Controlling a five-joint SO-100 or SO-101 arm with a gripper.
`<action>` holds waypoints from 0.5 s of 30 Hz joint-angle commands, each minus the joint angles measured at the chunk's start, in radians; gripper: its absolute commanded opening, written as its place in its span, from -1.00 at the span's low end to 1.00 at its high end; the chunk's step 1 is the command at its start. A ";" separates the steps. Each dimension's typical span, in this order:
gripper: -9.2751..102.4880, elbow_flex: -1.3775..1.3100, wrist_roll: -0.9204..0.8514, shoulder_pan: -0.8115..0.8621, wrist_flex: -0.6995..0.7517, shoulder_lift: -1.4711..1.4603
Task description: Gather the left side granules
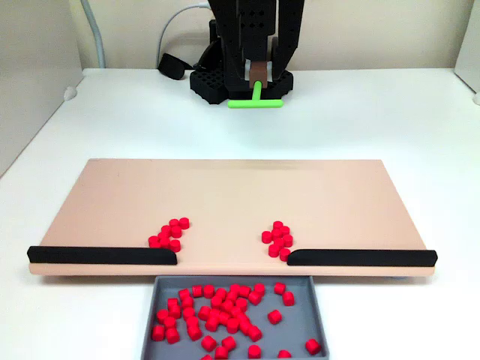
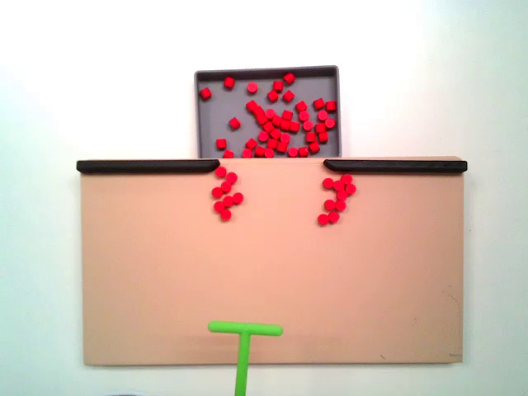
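Nothing on the board (image 1: pixel 225 187) looks gathered yet: two small heaps of red pellets sit near its front edge, each beside the inner end of a black strip (image 1: pixel 101 256). The granules (image 1: pixel 170 233) meant by the task are, I judge, the heap at about eight o'clock on the board in the fixed view facing the arm; in the fixed view from the arm's side the same heap (image 2: pixel 332 199) lies at about two o'clock. The other heap (image 1: pixel 277 239) waits beside the second strip (image 1: pixel 360 257). Through the gap between the strips the grey tray (image 1: pixel 154 315) sits on the white worktop (image 1: pixel 390 120), already holding a good scatter of loose red pellets (image 1: pixel 225 311). The arm's fingers (image 1: pixel 257 79) are closed on the stem of the green pusher (image 1: pixel 256 102), though the dark housing makes the contact hard to read. It hangs at twelve o'clock, well apart from both heaps, so the whole sweep seems left to do.
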 commanded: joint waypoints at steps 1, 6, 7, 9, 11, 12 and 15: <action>-0.84 -0.021 0.089 -0.020 -0.003 -0.003; -0.84 -0.025 0.324 -0.064 -0.003 0.008; -0.84 -0.025 0.362 -0.075 -0.003 0.011; -0.84 -0.026 0.431 -0.094 -0.003 0.014; -0.84 -0.026 0.483 -0.121 -0.003 0.002; -0.84 -0.029 0.508 -0.138 -0.003 -0.009; -0.84 -0.071 0.598 -0.176 -0.003 -0.055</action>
